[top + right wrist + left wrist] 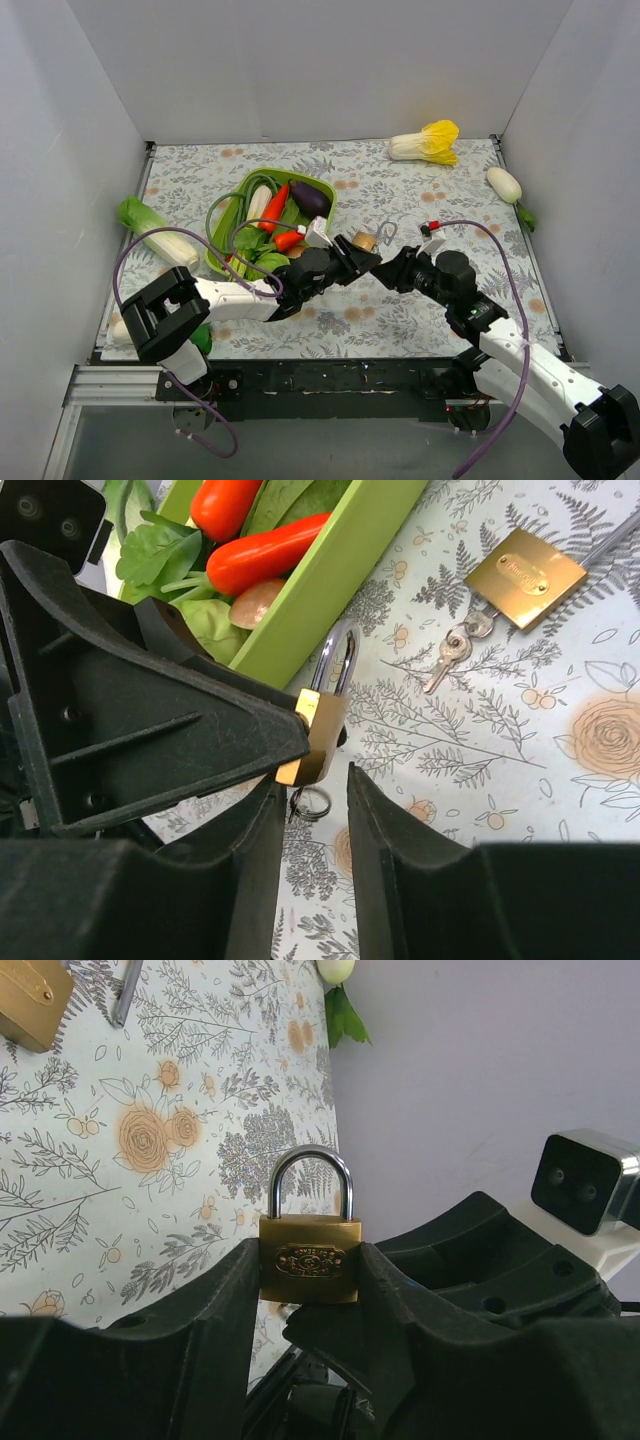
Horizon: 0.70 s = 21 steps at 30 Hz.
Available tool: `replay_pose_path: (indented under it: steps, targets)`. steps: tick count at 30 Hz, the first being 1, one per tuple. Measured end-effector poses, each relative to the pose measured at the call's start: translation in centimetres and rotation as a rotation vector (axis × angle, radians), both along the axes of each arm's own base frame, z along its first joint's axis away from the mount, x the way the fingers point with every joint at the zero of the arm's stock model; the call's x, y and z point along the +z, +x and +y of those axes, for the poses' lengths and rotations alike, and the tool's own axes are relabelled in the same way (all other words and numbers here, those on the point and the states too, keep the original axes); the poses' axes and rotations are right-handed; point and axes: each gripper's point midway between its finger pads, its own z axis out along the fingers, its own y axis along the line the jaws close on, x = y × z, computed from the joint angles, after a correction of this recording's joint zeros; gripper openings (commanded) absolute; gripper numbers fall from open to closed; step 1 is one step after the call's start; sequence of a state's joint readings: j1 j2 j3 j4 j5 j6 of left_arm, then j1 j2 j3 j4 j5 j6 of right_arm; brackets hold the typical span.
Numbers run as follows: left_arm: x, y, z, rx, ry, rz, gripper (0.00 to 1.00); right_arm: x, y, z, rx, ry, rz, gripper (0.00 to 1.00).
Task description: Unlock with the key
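A brass padlock (310,1260) with a closed silver shackle (310,1175) stands upright, and my left gripper (310,1262) is shut on its body. In the right wrist view the same padlock (322,735) juts from the left gripper's finger (200,730) above the table. A small key ring (312,802) hangs under it on a thin stem of the key, whose blade is hidden at the lock's bottom. My right gripper (315,792) sits just below with its jaws apart on either side of the ring, touching nothing. From above, both grippers (375,262) meet mid-table.
A second brass padlock (525,577) lies on the floral cloth with loose keys (450,655) beside it. A green tray (325,186) of vegetables stands just left of the grippers. A cabbage (425,142), a white radish (505,185) and a napa cabbage (160,235) lie near the edges.
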State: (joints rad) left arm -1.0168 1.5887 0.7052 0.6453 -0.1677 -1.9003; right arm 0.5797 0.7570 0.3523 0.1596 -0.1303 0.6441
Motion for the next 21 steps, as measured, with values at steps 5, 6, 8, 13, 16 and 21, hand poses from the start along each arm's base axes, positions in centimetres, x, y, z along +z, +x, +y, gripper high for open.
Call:
replay_pose_path:
  steps: [5, 6, 8, 13, 16, 21]
  targets:
    - [-0.2, 0.0, -0.2, 0.006, 0.041, 0.029, 0.0, 0.2, 0.1, -0.1, 0.006, -0.009, -0.022, 0.49]
    - [-0.3, 0.1, -0.2, 0.008, 0.048, 0.034, 0.0, 0.2, 0.1, -0.1, 0.006, -0.01, -0.023, 0.48]
    - [-0.4, 0.2, -0.1, 0.013, 0.056, 0.039, 0.0, 0.2, 0.1, -0.1, 0.006, -0.012, -0.025, 0.42]
    - [-1.0, 0.3, 0.1, 0.025, 0.083, 0.052, 0.0, 0.5, 0.4, -0.5, -0.017, -0.014, -0.045, 0.32]
    - [-1.2, 0.3, 0.2, 0.029, 0.091, 0.055, 0.0, 0.6, 0.5, -0.6, -0.028, -0.015, -0.049, 0.28]
    - [-1.4, 0.3, 0.3, 0.032, 0.099, 0.06, 0.0, 0.3, 0.4, -0.5, -0.023, -0.013, -0.039, 0.3]
